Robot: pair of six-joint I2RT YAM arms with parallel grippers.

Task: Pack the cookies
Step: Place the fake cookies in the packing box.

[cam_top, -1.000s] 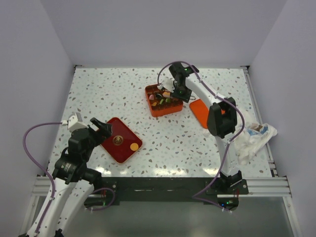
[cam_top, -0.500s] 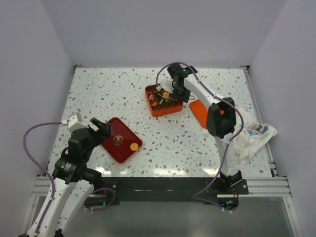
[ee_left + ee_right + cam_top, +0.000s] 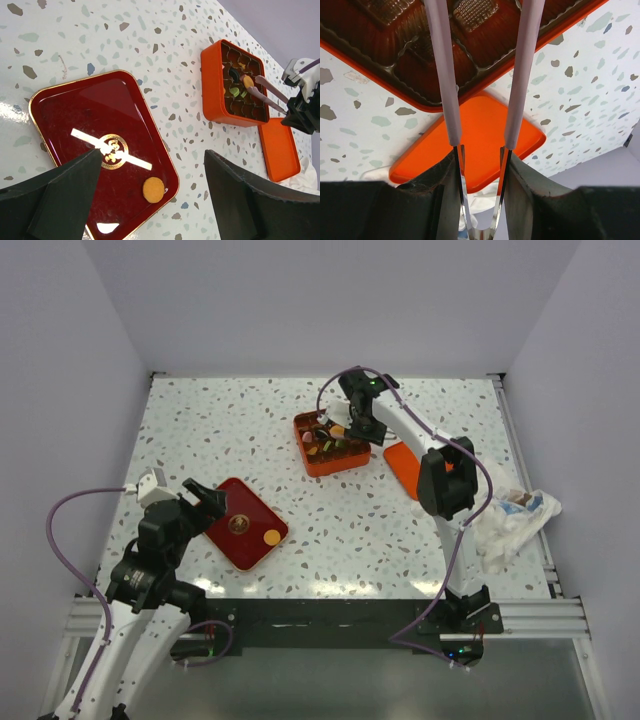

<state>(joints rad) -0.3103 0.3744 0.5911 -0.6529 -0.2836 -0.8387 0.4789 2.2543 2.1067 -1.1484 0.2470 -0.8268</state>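
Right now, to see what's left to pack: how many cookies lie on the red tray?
1: an orange cookie near the right corner of the red tray; nothing else seems hidden there.

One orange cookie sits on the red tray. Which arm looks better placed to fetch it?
Left, probably. The left gripper, open, hovers beside the red tray holding the cookie, while the right gripper is far off over the orange box, gripping tweezers.

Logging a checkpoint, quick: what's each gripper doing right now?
Left gripper: open, holding nothing, by the red tray.
Right gripper: closed on the tweezers, over the orange box.
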